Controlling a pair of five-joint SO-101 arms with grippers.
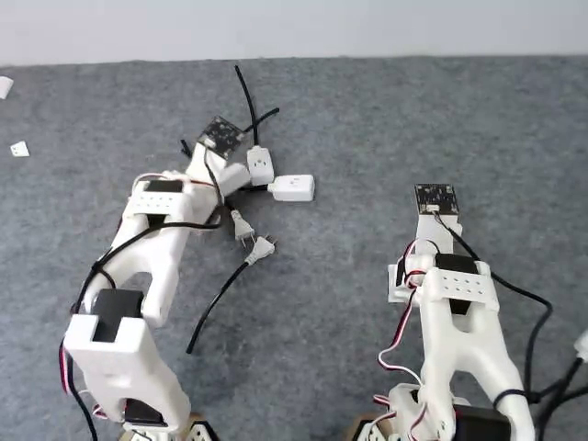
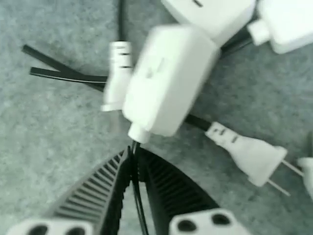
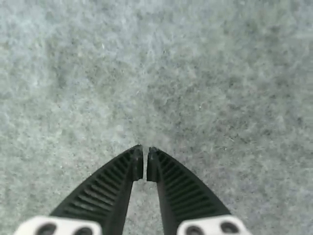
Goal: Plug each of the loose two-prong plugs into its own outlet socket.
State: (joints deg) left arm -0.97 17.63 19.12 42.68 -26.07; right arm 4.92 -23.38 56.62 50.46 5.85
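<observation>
— Three plugs on the carpet (image 1: 386,129): first plug (image 1: 241,224), second plug (image 1: 265,245), just beside each other, prongs bare, and a third by the sockets.
— Sockets?
— Three white ones, clustered near the plugs: socket one (image 1: 261,165), socket two (image 1: 294,187), socket three (image 2: 166,83).
— Jaws?
— Left jaws clamped on the thin black cord (image 2: 139,200) leaving socket three. Right jaws together, holding nothing, over bare carpet, well apart from the cluster.

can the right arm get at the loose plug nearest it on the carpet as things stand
Probably yes. Only bare carpet lies between the right gripper and that plug. The left gripper, shut on a cable, sits close by, so they might crowd, and the stretch looks long.
</observation>
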